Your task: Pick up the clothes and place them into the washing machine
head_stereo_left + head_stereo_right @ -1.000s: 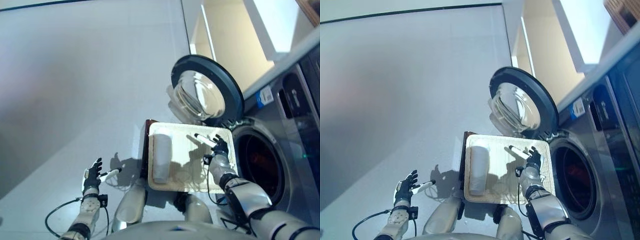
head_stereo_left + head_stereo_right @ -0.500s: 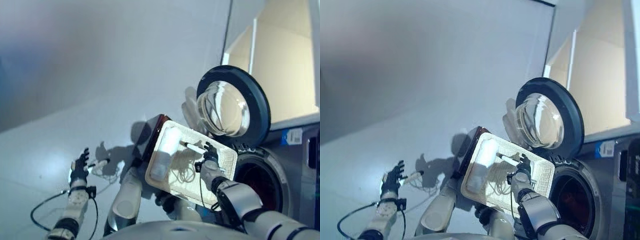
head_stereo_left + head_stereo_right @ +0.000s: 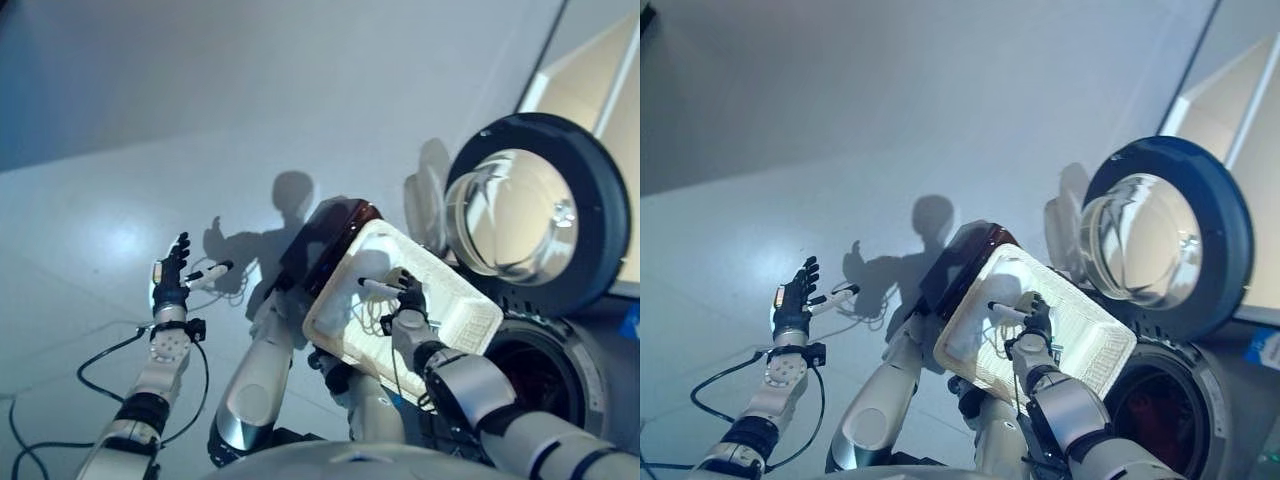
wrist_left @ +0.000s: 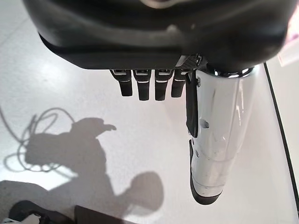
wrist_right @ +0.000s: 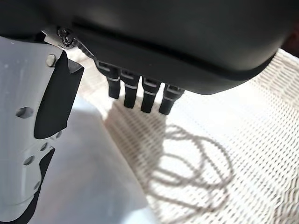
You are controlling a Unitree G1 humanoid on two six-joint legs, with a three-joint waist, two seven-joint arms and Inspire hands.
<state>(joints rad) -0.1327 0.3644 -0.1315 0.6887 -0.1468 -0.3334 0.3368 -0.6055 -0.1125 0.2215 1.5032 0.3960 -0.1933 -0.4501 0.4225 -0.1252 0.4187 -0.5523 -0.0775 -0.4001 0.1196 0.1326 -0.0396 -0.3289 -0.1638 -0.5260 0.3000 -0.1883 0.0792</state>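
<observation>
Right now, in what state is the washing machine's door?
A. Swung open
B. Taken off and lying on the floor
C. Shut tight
A: the round door with its glass bowl stands swung out beside the dark drum opening, which is uncovered. The white basket sits in front of it, with the right hand over it.

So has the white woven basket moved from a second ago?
No, as far as the views show: the white woven basket still sits beside the round glass washing machine door. The whole picture has shifted, so the camera moved.
</observation>
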